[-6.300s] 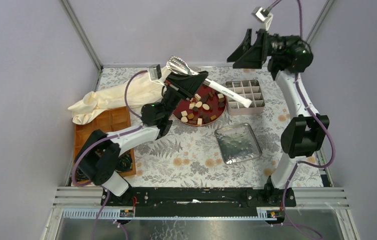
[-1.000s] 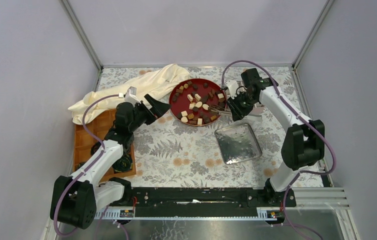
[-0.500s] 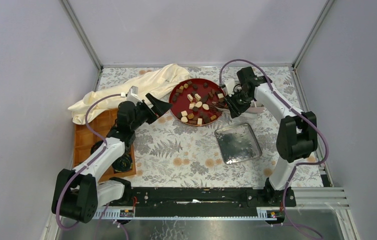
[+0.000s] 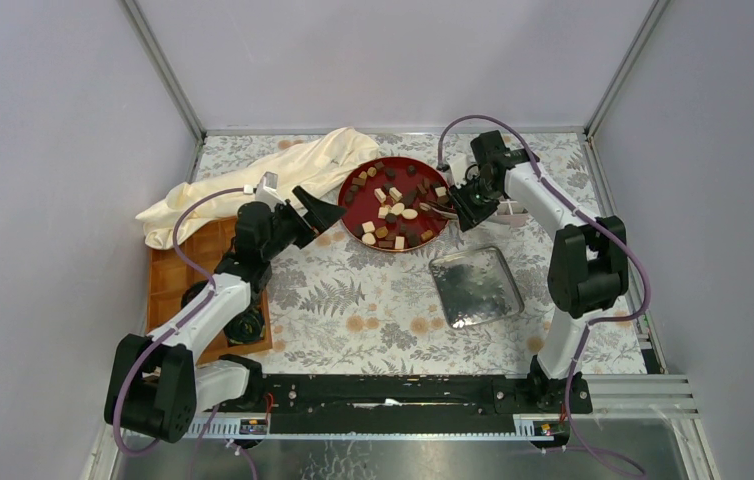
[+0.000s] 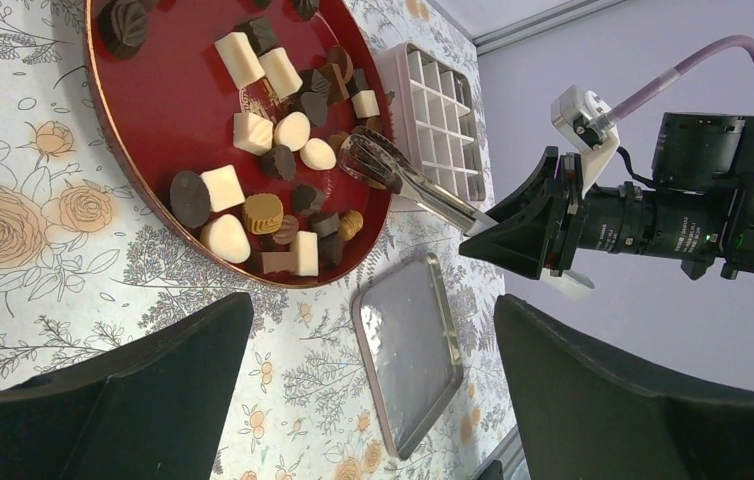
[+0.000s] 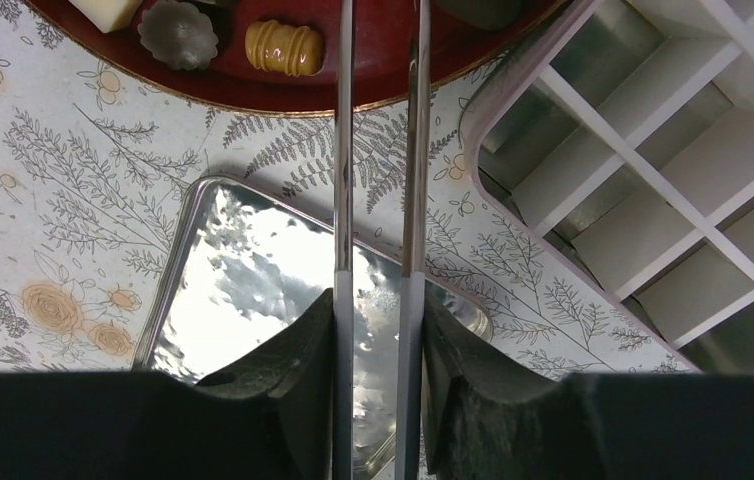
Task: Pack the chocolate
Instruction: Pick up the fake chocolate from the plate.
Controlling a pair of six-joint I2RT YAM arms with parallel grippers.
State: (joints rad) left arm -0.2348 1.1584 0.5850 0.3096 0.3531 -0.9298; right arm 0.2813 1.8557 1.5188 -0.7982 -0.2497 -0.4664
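Lots of little chocolate pieces (image 4: 398, 210), dark brown, tan and cream-white, sit loose on the round red plate (image 4: 344, 195) right in front of the right gripper (image 4: 463, 205). That gripper is clamped on the handles of a pair of slim metal tongs (image 5: 423, 190), I'd guess because the pieces are too tiny for its own chunky fingers. The tong tips are down among the chocolates at the plate edge nearest the gripper; can't tell if they've caught one. The white box with a grid of dividers (image 6: 653, 180) sits just beside that gripper, so it's a short swing to drop a piece in. What looks like its shiny silver lid (image 4: 475, 287) lies flat on the surface on the robot's side of the gripper, out of the way. The left gripper (image 4: 315, 210) hangs wide open and empty on the plate's far side, probably just parked.
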